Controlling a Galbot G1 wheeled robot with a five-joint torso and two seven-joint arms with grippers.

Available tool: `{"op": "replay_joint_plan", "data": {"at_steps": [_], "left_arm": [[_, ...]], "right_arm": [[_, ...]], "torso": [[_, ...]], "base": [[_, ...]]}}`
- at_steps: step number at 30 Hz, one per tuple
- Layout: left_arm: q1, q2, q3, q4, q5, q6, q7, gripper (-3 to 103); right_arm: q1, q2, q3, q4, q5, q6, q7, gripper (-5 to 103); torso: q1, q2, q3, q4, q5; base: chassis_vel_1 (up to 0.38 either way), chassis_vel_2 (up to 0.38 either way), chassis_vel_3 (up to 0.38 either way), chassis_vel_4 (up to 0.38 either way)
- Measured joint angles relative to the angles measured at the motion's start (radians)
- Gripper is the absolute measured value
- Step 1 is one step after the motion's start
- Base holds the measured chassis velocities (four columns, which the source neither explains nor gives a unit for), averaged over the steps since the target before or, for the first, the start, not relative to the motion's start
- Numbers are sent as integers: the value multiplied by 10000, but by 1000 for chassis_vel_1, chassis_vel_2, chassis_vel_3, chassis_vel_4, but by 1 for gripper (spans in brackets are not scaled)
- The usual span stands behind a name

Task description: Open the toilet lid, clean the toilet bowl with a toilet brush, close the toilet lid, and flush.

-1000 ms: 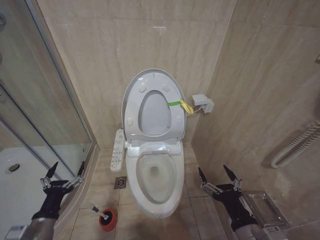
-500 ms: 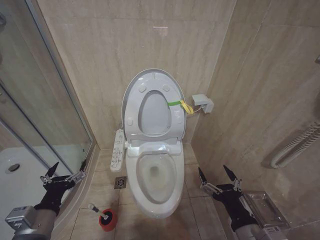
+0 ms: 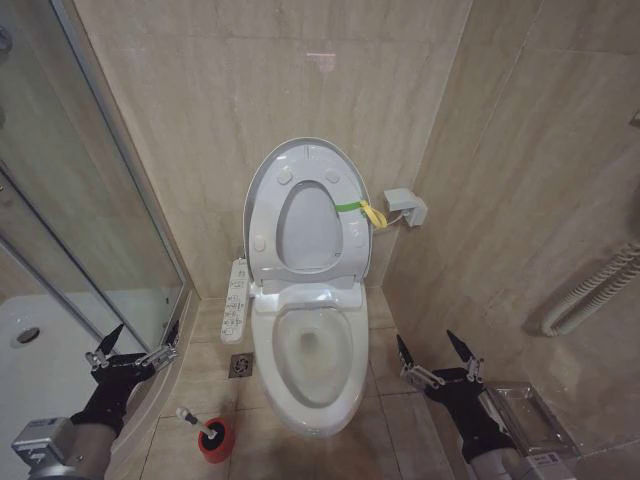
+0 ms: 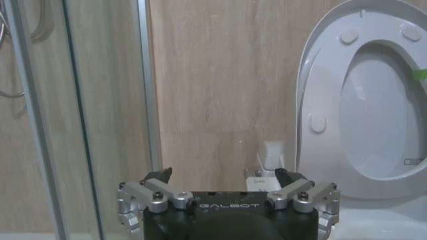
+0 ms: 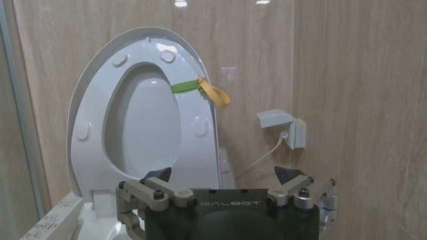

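Toilet lid [image 3: 262, 200] raised against the wall, bowl [image 3: 313, 352] open below. Brush [image 3: 199, 424] standing in its red cup [image 3: 217, 440] on the floor left of the bowl. Left gripper [image 3: 131, 347] spread wide and empty near the shower glass [image 3: 95, 215], above the brush; right gripper [image 3: 434, 352] likewise wide, empty, right of the bowl.

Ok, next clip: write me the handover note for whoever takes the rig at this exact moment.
Left gripper: open, holding nothing, low beside the glass shower wall, above and left of the toilet brush.
Right gripper: open, holding nothing, low to the right of the toilet bowl.
Toilet lid: up against the wall, seat raised with it, strap on its side.
Brush: standing in its red holder on the floor, left of the bowl.
Done: lid open.
Left: pick up the brush, scrub the bowl, close the lid, flush.
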Motion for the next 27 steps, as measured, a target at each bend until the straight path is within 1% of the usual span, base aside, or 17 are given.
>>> {"op": "replay_joint_plan", "data": {"at_steps": [2,6,8,12,15,19,21,24,27], "left_arm": [[42,-93,76,41,202,-121,28,100],[91,-190,115,105,320,-253,35,100],[135,-380,57,141,483,-336,16,100],[173,-562,1,169,551,-381,-92,100],[370,-890,-88,295,613,-619,-181,100],[548,-1063,-58,400,651,-777,-191,100],[740,-1192,202,471,823,-932,-192,100],[897,-1327,446,379,969,-949,-239,100],[1313,-1603,815,-109,1296,-879,-394,100]], "right_arm": [[0,-1,0,0,0,0,0,100],[0,0,0,0,0,0,0,100],[0,0,0,0,0,0,0,100],[0,0,0,0,0,0,0,100],[0,0,0,0,0,0,0,100],[0,0,0,0,0,0,0,100],[0,0,0,0,0,0,0,100],[0,0,0,0,0,0,0,100],[0,0,0,0,0,0,0,100]], "torso": [[0,0,0,0,0],[0,0,0,0,0],[0,0,0,0,0],[0,0,0,-1,1],[0,0,0,0,0],[0,0,0,0,1],[0,0,0,0,0],[0,0,0,0,0],[0,0,0,-1,1]], "base": [[0,0,0,0],[0,0,0,0],[0,0,0,0],[0,0,0,0],[0,0,0,0],[0,0,0,0],[0,0,0,0],[0,0,0,0],[0,0,0,0]]}}
